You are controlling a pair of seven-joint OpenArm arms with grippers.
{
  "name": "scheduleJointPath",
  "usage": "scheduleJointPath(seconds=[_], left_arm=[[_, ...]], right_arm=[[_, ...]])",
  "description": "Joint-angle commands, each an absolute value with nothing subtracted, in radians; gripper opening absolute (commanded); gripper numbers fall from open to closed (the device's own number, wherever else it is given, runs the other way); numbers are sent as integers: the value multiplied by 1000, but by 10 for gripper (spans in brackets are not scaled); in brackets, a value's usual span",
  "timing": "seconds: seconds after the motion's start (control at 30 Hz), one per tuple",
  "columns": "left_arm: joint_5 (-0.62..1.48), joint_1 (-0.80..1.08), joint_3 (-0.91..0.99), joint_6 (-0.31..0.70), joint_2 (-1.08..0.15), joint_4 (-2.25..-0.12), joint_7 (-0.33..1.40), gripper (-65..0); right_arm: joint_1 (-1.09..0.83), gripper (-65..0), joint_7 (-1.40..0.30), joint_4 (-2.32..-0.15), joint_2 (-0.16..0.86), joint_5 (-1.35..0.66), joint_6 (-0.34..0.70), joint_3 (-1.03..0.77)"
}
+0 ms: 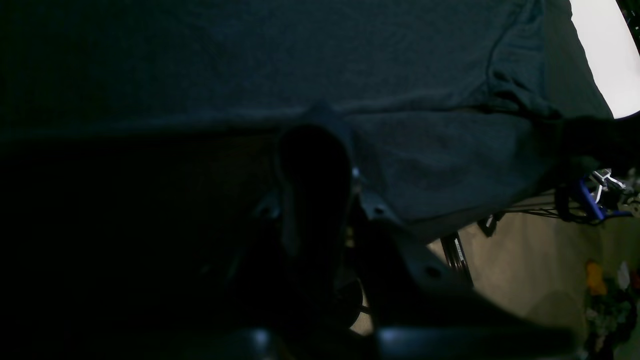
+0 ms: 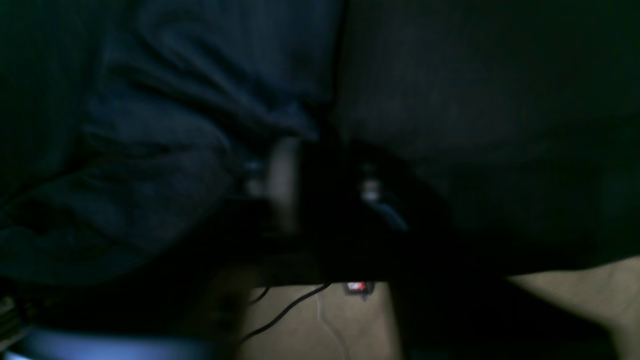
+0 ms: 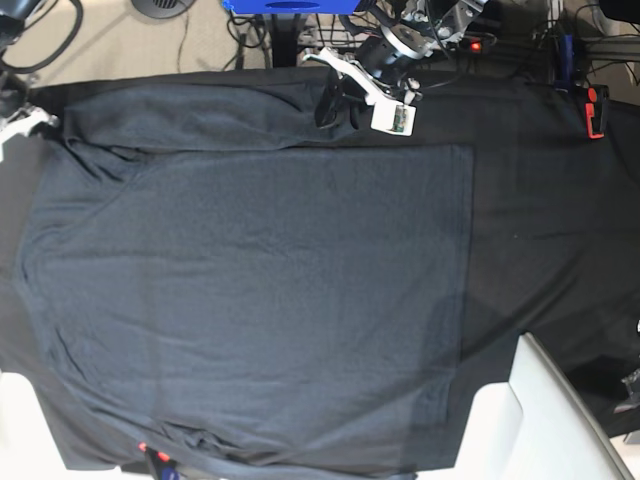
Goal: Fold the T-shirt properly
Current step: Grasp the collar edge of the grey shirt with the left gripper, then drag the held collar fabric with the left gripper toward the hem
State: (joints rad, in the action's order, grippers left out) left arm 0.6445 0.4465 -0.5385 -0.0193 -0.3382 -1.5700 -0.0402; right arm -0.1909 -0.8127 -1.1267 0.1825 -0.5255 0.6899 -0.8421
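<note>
Clearly the large charcoal-grey knit T-shirt (image 3: 250, 300) is limp: right gripper (image 3: 337, 108) is closing on its edge; left gripper (image 1: 320, 150) closed.

T-shirt (image 3: 250, 290) plain charcoal-grey; table cover (image 3: 540, 230) black; clamp (image 3: 596, 110) red.

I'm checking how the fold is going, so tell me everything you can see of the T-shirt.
The T-shirt is a large, plain charcoal-grey shirt of thin soft knit, spread nearly flat on the black table covering, slightly lighter than it. One straight edge runs down its right side in the base view. The cloth along the far edge is bunched and wrinkled, where the left gripper is shut on it. The right gripper meets a rumpled corner at the left; its grip is unclear.
</note>
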Motion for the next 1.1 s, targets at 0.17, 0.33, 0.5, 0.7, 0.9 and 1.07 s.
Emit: scheduleJointPath(seconds=[0.17, 0.33, 0.5, 0.7, 0.9, 1.07], left_arm=[[648, 473, -479, -10, -348, -1613, -61, -650], [648, 522, -406, -10, -364, -1685, -50, -650], [641, 495, -395, -10, -372, -1741, 136, -650], [642, 466, -394, -10, -374, -1814, 188, -650], [647, 397, -343, -12, -357, -1853, 317, -650], [647, 361, -216, -12, -294, -1851, 443, -650]], right_arm=[[-173, -638, -796, -1127, 209, -547, 698, -846], [-174, -644, -819, -1129, 209, -547, 698, -846], [-177, -645, -906, -1236, 196, -549, 698, -846], [-145, -645, -1046, -1391, 176, -547, 698, -846], [-61, -645, -1086, -1399, 180, -547, 585, -789], [-8, -645, -1067, -1382, 196, -547, 458, -670]])
